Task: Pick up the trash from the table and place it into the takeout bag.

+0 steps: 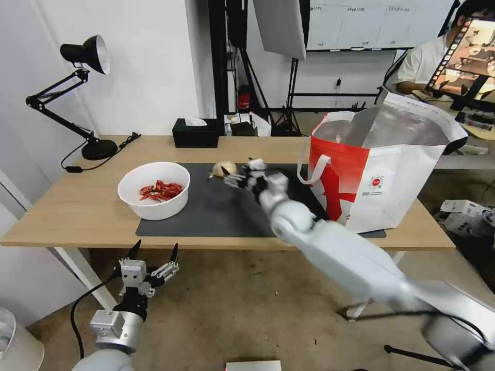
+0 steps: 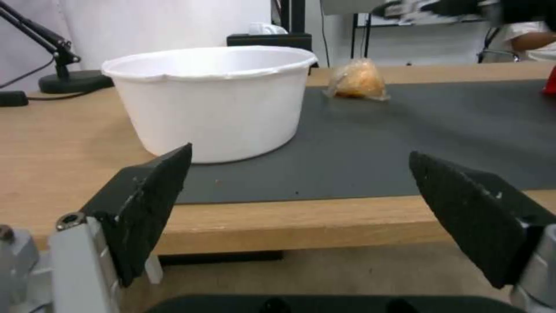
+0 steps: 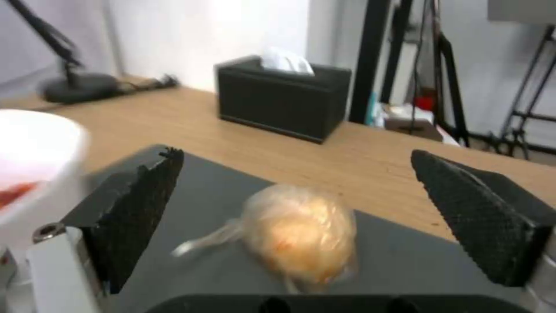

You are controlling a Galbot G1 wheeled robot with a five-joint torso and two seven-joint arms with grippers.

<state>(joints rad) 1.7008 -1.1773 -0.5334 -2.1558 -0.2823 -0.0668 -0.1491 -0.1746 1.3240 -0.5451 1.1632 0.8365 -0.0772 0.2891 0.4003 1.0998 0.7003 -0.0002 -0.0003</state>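
On the dark grey mat [image 1: 216, 211] of the light-wood table [image 1: 62, 216] lies a beige wrapped lump [image 1: 225, 169] [image 2: 358, 79] [image 3: 301, 234]. My right gripper [image 1: 231, 178] [image 3: 295, 217] hovers open just in front of it, a finger on each side and neither touching. A white round bowl [image 1: 153, 189] [image 2: 211, 102] of red shell scraps stands at the mat's left end. The red-and-white takeout bag [image 1: 379, 172] stands open on the right. My left gripper [image 1: 153, 253] [image 2: 298, 195] hangs open in front of the table's front edge.
A black tissue box [image 1: 196, 133] [image 3: 282, 98] sits at the table's back edge. A black desk lamp [image 1: 77, 98] stands at the back left with its cable on the wood. Behind the bag, a person sits at another desk.
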